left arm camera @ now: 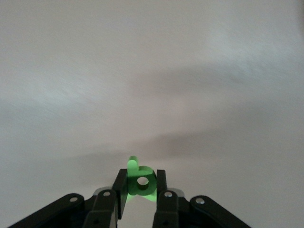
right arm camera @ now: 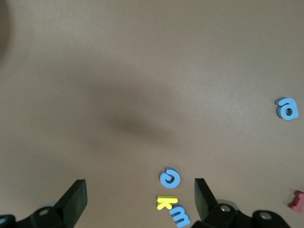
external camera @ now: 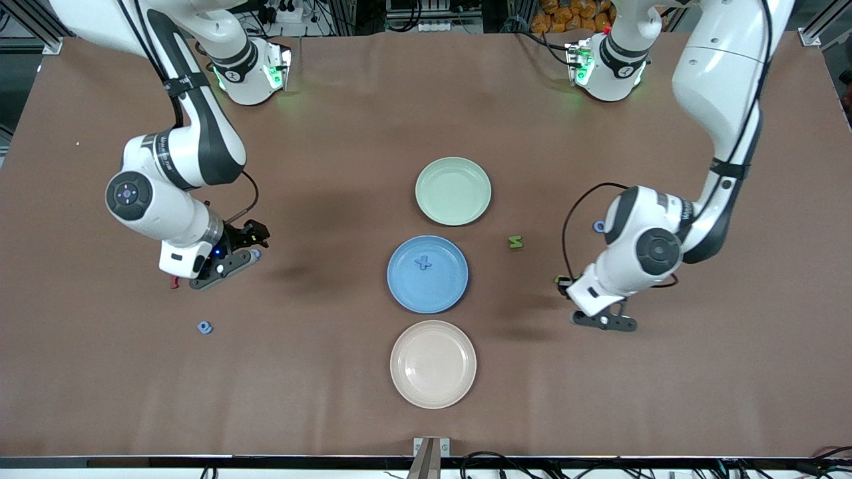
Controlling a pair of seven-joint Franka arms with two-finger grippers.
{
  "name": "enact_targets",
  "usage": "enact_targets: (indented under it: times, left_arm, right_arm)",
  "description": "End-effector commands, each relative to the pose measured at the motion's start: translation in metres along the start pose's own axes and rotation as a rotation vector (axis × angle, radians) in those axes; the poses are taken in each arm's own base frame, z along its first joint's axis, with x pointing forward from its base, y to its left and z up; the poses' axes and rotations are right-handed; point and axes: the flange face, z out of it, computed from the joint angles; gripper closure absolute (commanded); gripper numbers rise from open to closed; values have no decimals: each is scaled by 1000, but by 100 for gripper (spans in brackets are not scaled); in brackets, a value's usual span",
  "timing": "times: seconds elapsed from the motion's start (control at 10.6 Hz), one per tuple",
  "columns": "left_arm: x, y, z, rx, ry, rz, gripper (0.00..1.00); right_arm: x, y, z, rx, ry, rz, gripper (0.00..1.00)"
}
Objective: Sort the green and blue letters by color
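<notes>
My left gripper point(external camera: 564, 283) is shut on a green letter point(left arm camera: 140, 180) and holds it over bare table at the left arm's end. Another green letter point(external camera: 516, 242) lies beside the blue plate point(external camera: 399, 293). That plate holds a blue letter point(external camera: 423, 263). The green plate point(external camera: 453, 166) is empty. A blue letter point(external camera: 599, 226) peeks out by the left arm. My right gripper point(external camera: 251, 237) is open over a small group of letters: a blue round one point(right arm camera: 169, 178), a blue "m" point(right arm camera: 179, 214) and a yellow "k" point(right arm camera: 166, 203). A blue "a" point(external camera: 205, 326) lies nearer the front camera.
A beige plate point(external camera: 432, 392) lies nearest the front camera, in line with the other two plates. A small dark red letter point(external camera: 175, 283) lies by the right arm's hand and also shows in the right wrist view point(right arm camera: 297, 202).
</notes>
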Motion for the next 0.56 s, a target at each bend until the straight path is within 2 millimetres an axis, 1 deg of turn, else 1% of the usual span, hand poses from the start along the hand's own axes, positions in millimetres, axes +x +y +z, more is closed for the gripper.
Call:
enact_targets:
  times: [0.0, 0.09, 0.19, 0.28, 0.38, 0.47]
  left_arm:
    - [-26, 81, 6, 16, -39, -53, 100]
    - [-43, 115, 5, 37, -72, -67, 100]
    - [-58, 136, 10, 64, -122, -56, 100]
    - [-70, 144, 21, 81, -158, -39, 100]
    - [-80, 146, 29, 100, -197, -29, 100]
    - [-89, 147, 29, 129, -259, -22, 100]
  right_arm:
    - [-51, 5, 43, -44, 62, -53, 0]
    - [-60, 9, 53, -41, 52, -75, 0]
    - [-67, 14, 63, -45, 56, -92, 0]
    - [-72, 18, 72, -53, 63, -104, 0]
    - [-76, 28, 83, -62, 59, -117, 0]
    - [-78, 33, 90, -72, 57, -134, 0]
